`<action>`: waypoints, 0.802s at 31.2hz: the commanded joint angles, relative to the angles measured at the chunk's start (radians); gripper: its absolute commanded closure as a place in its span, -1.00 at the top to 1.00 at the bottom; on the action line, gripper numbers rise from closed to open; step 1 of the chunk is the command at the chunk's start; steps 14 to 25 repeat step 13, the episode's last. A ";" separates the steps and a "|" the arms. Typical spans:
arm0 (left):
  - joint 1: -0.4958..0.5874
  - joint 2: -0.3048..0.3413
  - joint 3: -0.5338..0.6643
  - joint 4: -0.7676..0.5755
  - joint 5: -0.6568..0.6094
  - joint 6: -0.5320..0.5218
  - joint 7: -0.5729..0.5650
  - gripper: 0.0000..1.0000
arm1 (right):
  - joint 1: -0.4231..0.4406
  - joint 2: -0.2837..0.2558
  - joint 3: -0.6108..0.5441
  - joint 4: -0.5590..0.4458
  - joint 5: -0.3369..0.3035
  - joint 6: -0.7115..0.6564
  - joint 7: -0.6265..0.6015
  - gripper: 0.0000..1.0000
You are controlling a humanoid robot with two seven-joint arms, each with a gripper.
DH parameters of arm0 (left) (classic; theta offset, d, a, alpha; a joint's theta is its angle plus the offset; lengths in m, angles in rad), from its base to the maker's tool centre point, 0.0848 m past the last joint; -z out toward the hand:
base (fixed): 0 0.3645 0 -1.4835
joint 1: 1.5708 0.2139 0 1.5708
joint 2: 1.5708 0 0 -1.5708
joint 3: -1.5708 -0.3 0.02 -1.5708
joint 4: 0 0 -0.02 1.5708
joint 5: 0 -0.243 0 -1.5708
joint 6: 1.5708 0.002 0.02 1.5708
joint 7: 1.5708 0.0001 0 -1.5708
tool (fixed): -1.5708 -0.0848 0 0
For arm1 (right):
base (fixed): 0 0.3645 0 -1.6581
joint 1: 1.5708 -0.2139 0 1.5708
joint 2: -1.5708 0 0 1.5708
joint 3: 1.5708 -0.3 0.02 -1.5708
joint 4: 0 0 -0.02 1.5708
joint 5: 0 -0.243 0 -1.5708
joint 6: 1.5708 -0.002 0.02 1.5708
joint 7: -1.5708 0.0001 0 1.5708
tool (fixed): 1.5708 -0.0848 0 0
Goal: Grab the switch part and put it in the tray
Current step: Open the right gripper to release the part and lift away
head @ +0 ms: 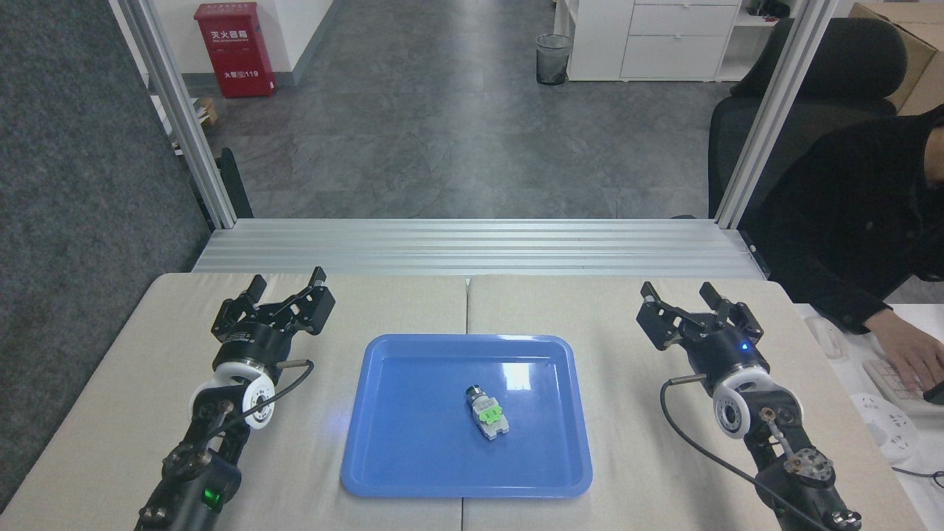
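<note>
In the tray (391, 442) lies the switch part (487, 413), fully visible.

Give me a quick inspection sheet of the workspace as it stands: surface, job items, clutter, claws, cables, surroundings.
Surface: beige padded table, two panels with a seam down the middle.
Job's things: switch part lies inside the blue tray, right of the tray's middle, touching neither claw.
Clutter: nothing seen on the table.
Claws: left claw open, empty, left of the tray; right claw open, empty, right of the tray.
Cables: a black cable loops at the left wrist, another at the right wrist; both clear of the tray.
Surroundings: a person's hand on a keyboard at right; red cabinet and waste bin beyond.
</note>
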 commanded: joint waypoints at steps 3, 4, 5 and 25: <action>0.000 0.000 0.000 0.000 0.000 0.000 0.001 1.00 | 0.039 -0.010 -0.029 -0.063 0.004 0.000 0.004 0.98; 0.000 0.000 0.000 0.000 0.000 0.000 0.001 1.00 | 0.051 -0.007 -0.030 -0.078 0.006 0.002 0.004 0.98; 0.000 0.000 0.000 0.000 0.000 0.000 0.001 1.00 | 0.059 -0.006 -0.032 -0.086 0.006 0.002 0.005 0.98; 0.000 0.000 0.000 0.000 0.000 0.000 0.001 1.00 | 0.099 -0.009 -0.033 -0.124 0.006 0.035 0.004 0.98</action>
